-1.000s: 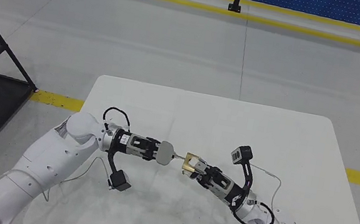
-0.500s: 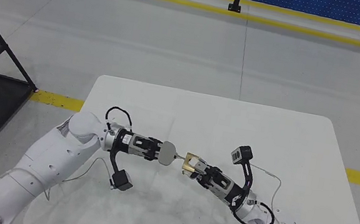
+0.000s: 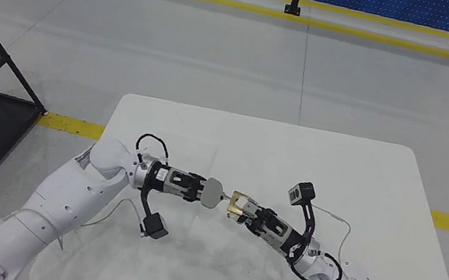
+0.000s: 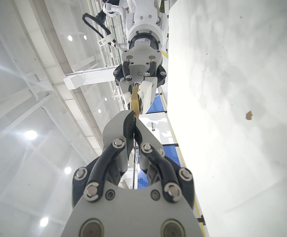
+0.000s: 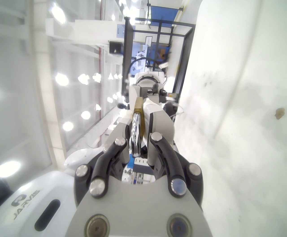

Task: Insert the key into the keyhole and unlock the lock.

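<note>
One lock (image 5: 138, 105), right hand (image 5: 137, 119), key in left

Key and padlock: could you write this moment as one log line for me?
left gripper: shut on key | right gripper: shut on lock | key tip at lock, above table | unlocked: cannot tell
</note>
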`<state>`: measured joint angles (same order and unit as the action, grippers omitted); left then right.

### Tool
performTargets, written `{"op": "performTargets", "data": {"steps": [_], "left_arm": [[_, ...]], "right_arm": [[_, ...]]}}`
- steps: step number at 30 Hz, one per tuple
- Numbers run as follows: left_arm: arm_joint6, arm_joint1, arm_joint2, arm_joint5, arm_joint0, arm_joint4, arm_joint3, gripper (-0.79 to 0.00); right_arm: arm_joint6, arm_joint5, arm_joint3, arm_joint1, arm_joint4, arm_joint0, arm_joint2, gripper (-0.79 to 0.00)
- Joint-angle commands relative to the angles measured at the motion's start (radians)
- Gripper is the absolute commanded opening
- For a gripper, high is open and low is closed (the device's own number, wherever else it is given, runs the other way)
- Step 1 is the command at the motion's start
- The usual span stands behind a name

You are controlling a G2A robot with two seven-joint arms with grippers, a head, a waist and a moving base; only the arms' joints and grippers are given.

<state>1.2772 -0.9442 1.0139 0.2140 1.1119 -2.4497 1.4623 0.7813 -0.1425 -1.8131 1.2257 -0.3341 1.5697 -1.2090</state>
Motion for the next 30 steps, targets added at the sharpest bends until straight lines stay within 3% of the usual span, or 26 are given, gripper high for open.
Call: {"op": "performTargets", "data": {"steps": [1, 5, 6, 7, 16, 21, 25, 30], "left_arm": [[0.000, -0.002, -0.006, 0.000, -0.003, 0.001, -0.002, -0.785], [-0.018, -0.006, -0.010, 0.004, -0.008, 0.017, -0.012, -0.785], [-0.023, -0.006, -0.010, 0.003, -0.008, 0.022, -0.012, -0.277], [-0.026, -0.007, -0.008, -0.002, -0.006, 0.034, -0.011, 0.000], [0.004, 0.013, 0.048, -0.276, -0.014, 0.127, 0.006, 0.000], [-0.016, 0.034, 0.049, -0.566, -0.052, 0.017, 0.012, 0.000], [-0.039, 0.034, 0.049, -0.752, -0.078, 0.115, -0.014, 0.000], [-0.109, 0.029, -0.005, -0.866, -0.110, 0.299, -0.040, 0.000]], "right_arm": [[0.000, 0.000, 0.000, 0.000, 0.000, 0.000, 0.000, -0.785], [0.000, 0.000, 0.000, 0.000, 0.000, 0.000, 0.000, -0.785], [0.000, 0.000, 0.000, 0.000, 0.000, 0.000, 0.000, -0.785], [0.000, 0.000, 0.000, 0.000, 0.000, 0.000, 0.000, -0.785], [0.000, 0.000, 0.000, 0.000, 0.000, 0.000, 0.000, -0.785], [0.000, 0.000, 0.000, 0.000, 0.000, 0.000, 0.000, -0.785], [0.000, 0.000, 0.000, 0.000, 0.000, 0.000, 0.000, -0.785], [0.000, 0.000, 0.000, 0.000, 0.000, 0.000, 0.000, -0.785]]}}
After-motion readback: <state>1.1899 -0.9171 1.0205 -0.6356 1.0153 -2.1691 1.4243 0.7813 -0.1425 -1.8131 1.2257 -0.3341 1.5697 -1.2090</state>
